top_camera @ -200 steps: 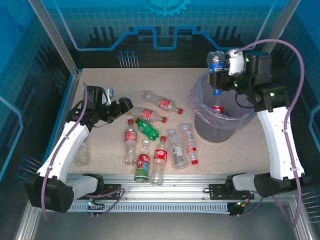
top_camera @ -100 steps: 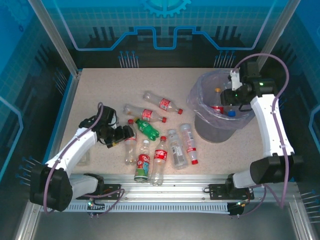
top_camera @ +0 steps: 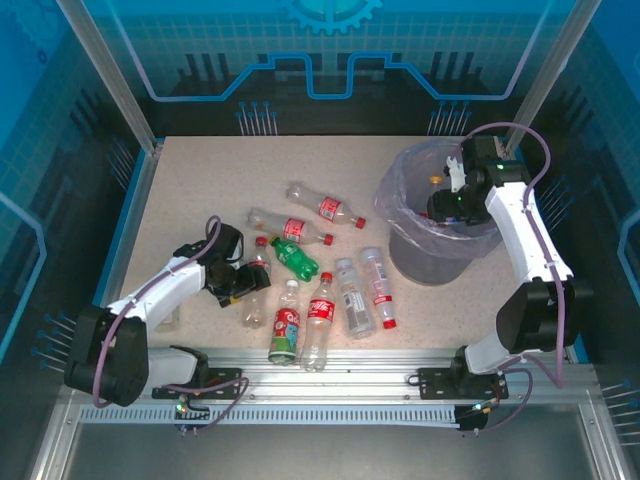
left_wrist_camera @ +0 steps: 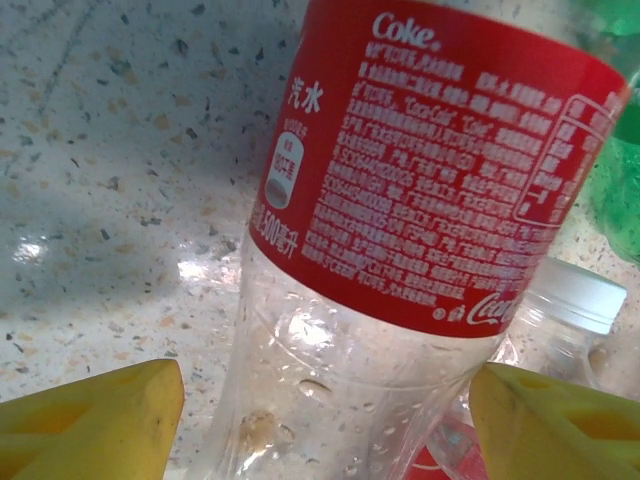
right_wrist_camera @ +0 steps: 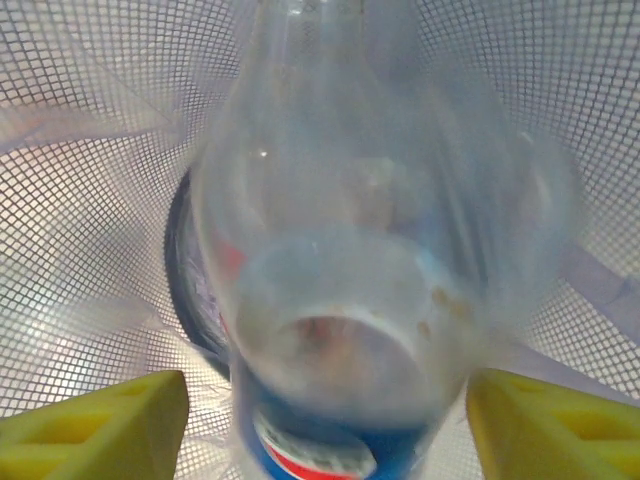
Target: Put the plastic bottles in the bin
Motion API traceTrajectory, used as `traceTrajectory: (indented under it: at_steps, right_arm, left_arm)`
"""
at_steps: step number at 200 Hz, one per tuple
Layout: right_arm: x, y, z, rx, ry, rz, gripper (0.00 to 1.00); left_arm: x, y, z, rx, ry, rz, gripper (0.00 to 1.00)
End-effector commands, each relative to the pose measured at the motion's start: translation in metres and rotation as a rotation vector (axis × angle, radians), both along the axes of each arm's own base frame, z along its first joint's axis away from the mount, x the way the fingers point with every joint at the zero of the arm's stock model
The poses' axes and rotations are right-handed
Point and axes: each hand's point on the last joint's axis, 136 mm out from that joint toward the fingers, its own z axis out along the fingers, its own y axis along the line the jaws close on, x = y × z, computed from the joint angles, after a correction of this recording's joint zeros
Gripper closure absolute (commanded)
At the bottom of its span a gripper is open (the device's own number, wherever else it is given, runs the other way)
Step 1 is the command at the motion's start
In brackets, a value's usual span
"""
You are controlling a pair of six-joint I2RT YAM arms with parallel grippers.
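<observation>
Enclosure: translucent blue wall panels (top_camera: pixel 330 70) on three sides, with silver aluminium posts (top_camera: pixel 105 70) at the far corners. A slotted aluminium rail (top_camera: pixel 330 365) runs along the near edge. The worktop (top_camera: pixel 200 170) is a beige speckled slab, and the left wrist view shows glare patches on it.

Left near quarter: one clear bottle (top_camera: pixel 165 310) lies at the left edge, under the arm. The left claw (top_camera: pixel 240 283) is low over the worktop with its yellow fingers (left_wrist_camera: pixel 90 420) apart. They straddle a clear plastic bottle with a red Coke label (left_wrist_camera: pixel 400 200) lying on the surface. There is a gap on one side; contact on the other cannot be told. Just beside it are a green plastic bottle (top_camera: pixel 293 257) and a white-capped clear bottle (left_wrist_camera: pixel 575 295).

Centre: two clear red-labelled bottles (top_camera: pixel 325 208) lie loose toward the middle. A row of upright-lying clear bottles (top_camera: pixel 350 295) sits nearer the near edge.

Right far quarter: a round dark grey bin (top_camera: pixel 430 255), lined with a crinkly lavender plastic bag (top_camera: pixel 395 185). The right claw (top_camera: pixel 445 205) is inside its mouth, fingers spread. Between them is a blurred clear bottle with a blue label (right_wrist_camera: pixel 340 300), with a gap visible at one finger.
</observation>
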Motion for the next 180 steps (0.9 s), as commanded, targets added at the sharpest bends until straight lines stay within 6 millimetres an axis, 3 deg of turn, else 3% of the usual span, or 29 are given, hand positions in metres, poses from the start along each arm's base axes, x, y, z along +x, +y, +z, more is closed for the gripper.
traceTrajectory:
  at_steps: [1,45,88,120,144,180]
  right_arm:
    - [0.003,0.008,0.025,0.024,-0.069,0.022,0.21]
    - [0.003,0.014,0.068,0.065,-0.182,0.044,0.17]
    - [-0.012,0.046,0.121,0.251,-0.365,0.109,0.18]
    - [-0.029,0.070,0.138,0.361,-0.429,0.162,0.18]
    - [-0.041,0.085,0.143,0.406,-0.446,0.203,0.18]
    - [-0.051,0.105,0.153,0.424,-0.469,0.264,0.18]
  left_arm:
    - [-0.005,0.005,-0.010,0.036,0.024,0.010,0.25]
    - [-0.009,0.009,-0.015,0.056,0.036,0.013,0.28]
    - [-0.015,0.015,-0.023,0.091,0.063,0.008,0.29]
    - [-0.016,0.015,-0.029,0.094,0.076,0.004,0.41]
    - [-0.013,0.015,-0.020,0.092,0.054,-0.005,0.47]
    - [0.003,0.015,0.017,0.106,-0.034,-0.040,0.51]
